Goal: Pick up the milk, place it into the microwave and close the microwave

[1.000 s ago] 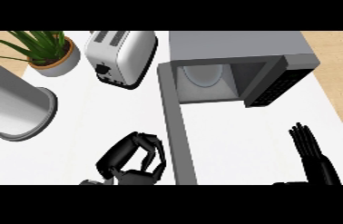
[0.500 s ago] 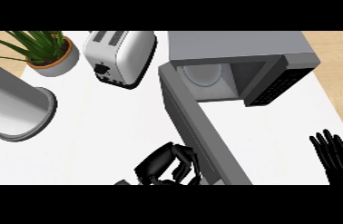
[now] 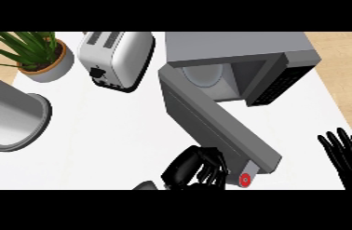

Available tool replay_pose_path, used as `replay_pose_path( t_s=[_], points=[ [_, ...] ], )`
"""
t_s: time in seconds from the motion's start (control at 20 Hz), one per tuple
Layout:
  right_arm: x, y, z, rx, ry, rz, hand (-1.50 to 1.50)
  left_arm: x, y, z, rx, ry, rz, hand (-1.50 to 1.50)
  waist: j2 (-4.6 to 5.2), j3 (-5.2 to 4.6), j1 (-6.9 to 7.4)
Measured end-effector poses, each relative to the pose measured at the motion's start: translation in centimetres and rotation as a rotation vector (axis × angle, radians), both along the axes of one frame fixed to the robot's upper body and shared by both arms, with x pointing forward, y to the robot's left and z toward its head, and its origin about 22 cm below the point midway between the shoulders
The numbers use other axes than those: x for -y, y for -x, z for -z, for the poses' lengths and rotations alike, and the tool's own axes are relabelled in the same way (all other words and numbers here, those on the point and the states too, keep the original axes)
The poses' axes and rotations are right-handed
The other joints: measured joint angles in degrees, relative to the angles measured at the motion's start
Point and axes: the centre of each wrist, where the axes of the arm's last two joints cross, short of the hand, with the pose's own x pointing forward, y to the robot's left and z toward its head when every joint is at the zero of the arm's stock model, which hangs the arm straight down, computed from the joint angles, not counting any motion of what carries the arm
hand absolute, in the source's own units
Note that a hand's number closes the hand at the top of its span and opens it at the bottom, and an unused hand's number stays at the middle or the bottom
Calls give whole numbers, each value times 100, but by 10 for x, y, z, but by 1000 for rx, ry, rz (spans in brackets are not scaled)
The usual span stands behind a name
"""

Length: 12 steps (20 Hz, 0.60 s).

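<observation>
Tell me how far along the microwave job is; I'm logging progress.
No milk carton shows on the counter, so it may be inside already, though I cannot see it. The left hand is against the microwave door, which stands partly open. Closing it fully is left. The right hand rests open.

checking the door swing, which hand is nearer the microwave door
Left. The left hand is right against the outer face of the microwave door near its free end; the right hand rests open, apart, at the view's right edge.

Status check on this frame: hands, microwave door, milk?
Left hand curled against the microwave door, door part-swung. Right hand open, resting at right edge. Milk not visible. Nothing blocking the door's path.
</observation>
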Motion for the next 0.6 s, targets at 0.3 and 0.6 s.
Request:
replay_pose_path(
  t_s=[0.3,0.6],
  points=[
    [-12,-6,-29,44,3,-112,-150,16,-12,-9,42,-26,-73,150,45,-1,-174],
    [-24,-9,-49,69,-1,-187,-150,30,-27,-25,80,32,-163,150,92,-12,-343]
  ],
)
